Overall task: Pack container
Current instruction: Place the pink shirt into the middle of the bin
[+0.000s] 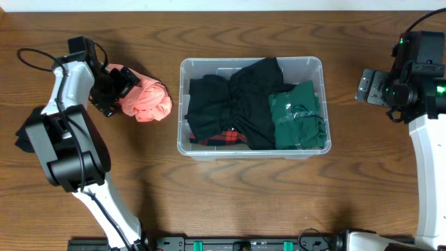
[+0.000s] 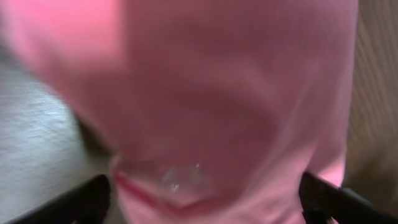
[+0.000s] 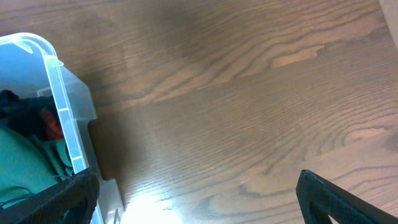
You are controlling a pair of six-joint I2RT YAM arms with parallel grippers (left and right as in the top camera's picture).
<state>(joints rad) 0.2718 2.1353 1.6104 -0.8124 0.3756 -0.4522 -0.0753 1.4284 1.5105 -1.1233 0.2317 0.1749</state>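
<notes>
Entry: packing, part done, by my judgement.

- Container (image 1: 209,61): stood at the middle of the surface (image 1: 279,202).
- Packed inside: black garments (image 1: 230,101) from nine to twelve o'clock; red plaid piece (image 1: 223,137) at seven; green garment (image 1: 300,118), seemingly in clear wrap, at three to four.
- Outstanding: one pink garment (image 1: 148,101), bunched on the surface at nine o'clock of the container, just beside it; one black bundle, at the far left.
- My left pincer (image 2: 205,193): released, fingers spread wide, pink cloth filling the gap; not yet clenched.
- My right pincer (image 3: 196,190): released, grasping nothing, over bare wood at three o'clock of the container.
- Left to do, as I judged: grip, carry, drop in.
</notes>
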